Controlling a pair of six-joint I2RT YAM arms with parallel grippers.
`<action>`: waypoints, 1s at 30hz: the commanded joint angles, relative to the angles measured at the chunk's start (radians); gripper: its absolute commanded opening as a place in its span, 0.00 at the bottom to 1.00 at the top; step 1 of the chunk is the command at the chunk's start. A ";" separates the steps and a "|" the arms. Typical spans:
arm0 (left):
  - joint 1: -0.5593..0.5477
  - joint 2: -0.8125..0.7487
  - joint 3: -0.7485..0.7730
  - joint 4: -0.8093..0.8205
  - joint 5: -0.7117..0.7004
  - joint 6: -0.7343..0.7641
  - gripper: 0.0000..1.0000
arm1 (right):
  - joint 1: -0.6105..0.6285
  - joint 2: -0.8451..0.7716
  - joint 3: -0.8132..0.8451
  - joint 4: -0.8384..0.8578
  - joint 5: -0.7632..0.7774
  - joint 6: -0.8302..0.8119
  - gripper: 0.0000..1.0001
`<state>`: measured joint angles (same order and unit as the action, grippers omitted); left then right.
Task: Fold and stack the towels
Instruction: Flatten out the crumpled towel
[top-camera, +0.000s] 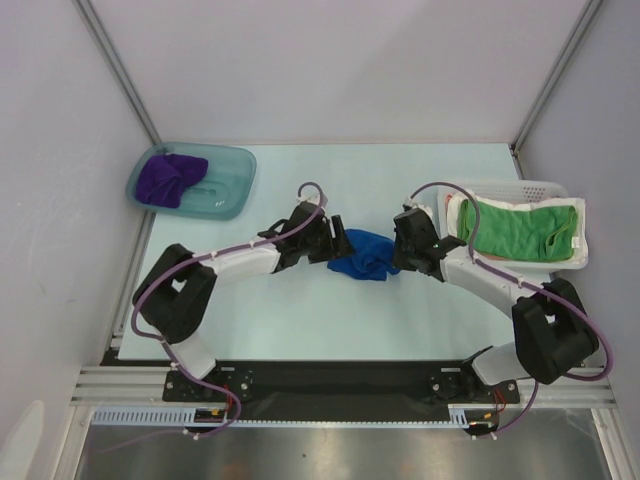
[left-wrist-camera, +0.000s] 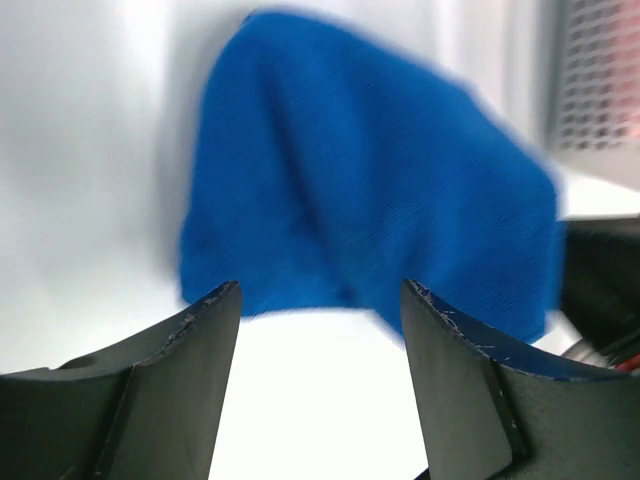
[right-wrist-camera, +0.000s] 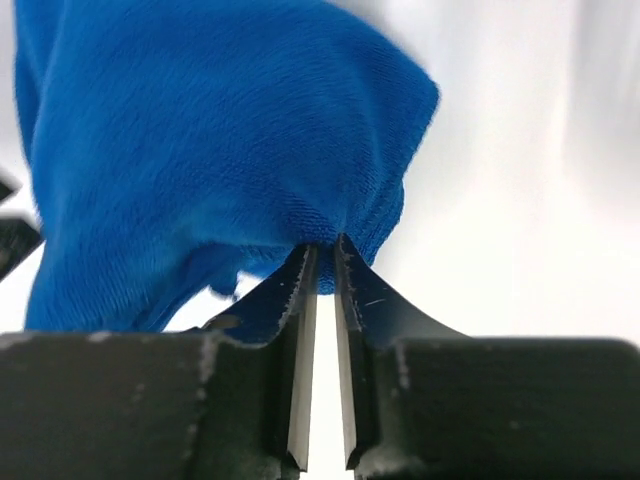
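Note:
A crumpled blue towel (top-camera: 362, 254) lies bunched on the table between my two grippers. My right gripper (right-wrist-camera: 326, 250) is shut on the towel's edge (right-wrist-camera: 220, 130), pinching a fold at its fingertips. My left gripper (left-wrist-camera: 320, 300) is open and empty, just short of the blue towel (left-wrist-camera: 370, 190), which fills the view ahead of it. A purple towel (top-camera: 168, 178) lies in the teal tub (top-camera: 232, 190) at the back left. A green towel (top-camera: 520, 228) lies in the white basket (top-camera: 578, 250) at the right.
The table (top-camera: 300, 320) is pale blue with grey walls on three sides. The white basket stands close behind my right arm. The teal tub sits beyond my left arm's elbow.

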<state>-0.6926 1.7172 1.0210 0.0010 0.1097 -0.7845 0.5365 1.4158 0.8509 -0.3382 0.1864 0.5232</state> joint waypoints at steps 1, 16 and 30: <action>0.001 -0.082 -0.033 -0.096 -0.070 0.027 0.70 | -0.020 0.018 -0.009 0.057 0.007 -0.008 0.13; 0.016 0.094 0.049 -0.087 -0.088 0.041 0.52 | -0.046 -0.001 0.014 0.036 0.030 -0.031 0.00; 0.246 0.038 0.257 -0.375 -0.353 0.179 0.00 | 0.032 -0.032 -0.010 -0.016 0.073 -0.101 0.00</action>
<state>-0.4690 1.8206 1.1995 -0.3023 -0.1383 -0.6678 0.5335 1.3945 0.8436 -0.3428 0.2310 0.4576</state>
